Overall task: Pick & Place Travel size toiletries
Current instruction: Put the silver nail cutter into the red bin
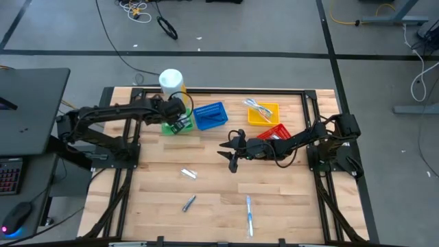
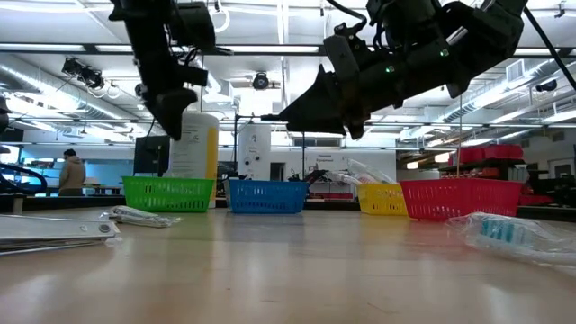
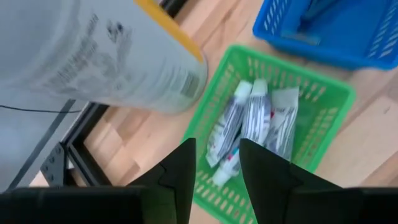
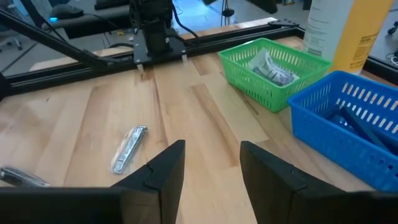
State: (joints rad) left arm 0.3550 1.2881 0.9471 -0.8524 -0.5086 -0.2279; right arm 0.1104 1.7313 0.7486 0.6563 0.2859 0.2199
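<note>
At least four white tubes [image 3: 249, 121] lie together in the green basket [image 3: 323, 106]. My left gripper [image 3: 217, 165] hangs open just above them and holds nothing; in the high view it [image 1: 181, 124] covers most of that basket. My right gripper [image 1: 232, 159] is open over the bare mid-table, its fingers [image 4: 163, 163] apart with nothing between them. Loose toiletries lie flat on the wood: a small silver tube [image 1: 188, 173], also in the right wrist view [image 4: 129, 148], a dark slim item [image 1: 188, 202], and a packaged toothbrush [image 1: 249, 214] near the front edge.
A large white-and-yellow bottle [image 1: 171, 81] stands just behind the green basket. A blue basket [image 1: 210, 115], a yellow basket [image 1: 263, 112] and a red basket [image 1: 278, 132] follow toward the right along the far side. The black frame rail [image 1: 206, 91] borders the table.
</note>
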